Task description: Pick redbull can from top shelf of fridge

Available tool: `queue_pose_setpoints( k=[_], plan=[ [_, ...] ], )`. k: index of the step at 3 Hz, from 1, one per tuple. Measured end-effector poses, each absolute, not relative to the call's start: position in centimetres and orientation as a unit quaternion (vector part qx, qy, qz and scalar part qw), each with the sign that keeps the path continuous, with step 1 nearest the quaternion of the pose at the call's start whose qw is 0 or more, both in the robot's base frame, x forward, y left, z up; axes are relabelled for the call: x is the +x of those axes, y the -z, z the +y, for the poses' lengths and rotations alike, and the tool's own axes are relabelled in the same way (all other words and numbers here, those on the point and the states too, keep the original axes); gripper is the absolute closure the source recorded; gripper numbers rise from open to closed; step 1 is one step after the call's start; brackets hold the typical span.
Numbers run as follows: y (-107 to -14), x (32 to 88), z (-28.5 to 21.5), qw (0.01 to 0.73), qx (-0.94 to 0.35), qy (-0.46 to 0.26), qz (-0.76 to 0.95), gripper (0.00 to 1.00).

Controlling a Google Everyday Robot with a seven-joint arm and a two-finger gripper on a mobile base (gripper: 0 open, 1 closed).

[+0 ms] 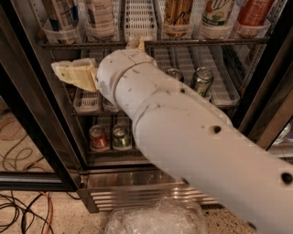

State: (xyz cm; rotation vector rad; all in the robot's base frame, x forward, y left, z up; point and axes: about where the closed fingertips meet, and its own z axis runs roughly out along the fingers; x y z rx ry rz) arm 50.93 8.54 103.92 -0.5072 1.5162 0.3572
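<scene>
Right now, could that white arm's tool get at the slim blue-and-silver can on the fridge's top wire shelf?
Probably, once it rises. The cream-coloured tool hangs just below the top wire shelf. The slim blue-and-silver can stands above and left of it at the shelf's front, with no other drink before it.
</scene>
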Motion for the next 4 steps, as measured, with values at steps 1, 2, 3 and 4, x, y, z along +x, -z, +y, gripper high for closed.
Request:
queue_pose_setpoints(
  k=[1,2,3,4],
  plan=[
    [-103.7,53.0,10.0,0.678,-0.250,-0.176,0.669,0.00],
    [-103.5,54.6,12.1,0.674,-0.263,-0.187,0.664,0.00],
    [-103.5,55.4,12.6,0.690,-0.262,-0.147,0.658,0.00],
    [-104.9,54.2,15.8,0.714,-0.254,-0.114,0.643,0.00]
  ],
)
